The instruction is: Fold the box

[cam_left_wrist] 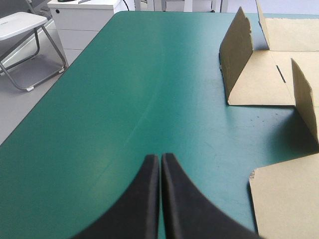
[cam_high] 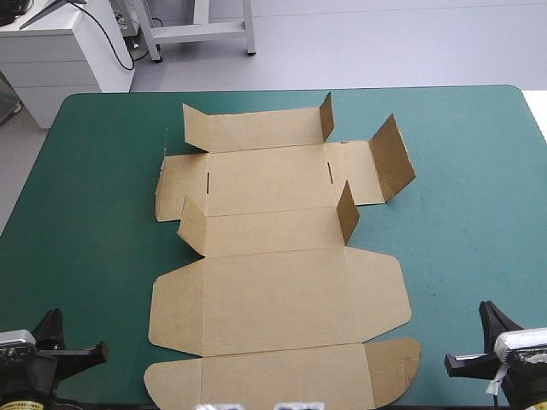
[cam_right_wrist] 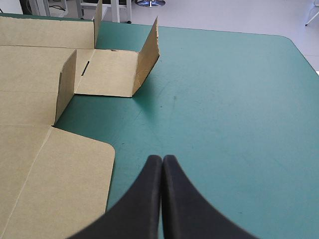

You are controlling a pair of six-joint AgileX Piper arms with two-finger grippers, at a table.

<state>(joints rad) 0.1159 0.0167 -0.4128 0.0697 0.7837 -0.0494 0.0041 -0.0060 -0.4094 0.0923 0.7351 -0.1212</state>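
The brown box (cam_high: 282, 282) lies as a cut sheet in the middle of the teal-green table, its near flap at the table's front edge. Most panels lie flat; a few side flaps stand up, the tallest (cam_high: 391, 158) on the right side, also seen in the right wrist view (cam_right_wrist: 147, 57). My left gripper (cam_high: 53, 320) is low at the front left corner, shut and empty (cam_left_wrist: 160, 157), with the box (cam_left_wrist: 259, 74) ahead to its right. At the front right, my right gripper (cam_high: 487, 309) is also shut with nothing in it (cam_right_wrist: 162, 158), the box (cam_right_wrist: 50, 189) beside it on the left.
Broad strips of teal-green cover (cam_high: 102, 213) show on both sides of the box. A white cabinet (cam_high: 60, 51) stands beyond the far left corner, and a folding chair (cam_left_wrist: 20, 25) sits off the table's left edge.
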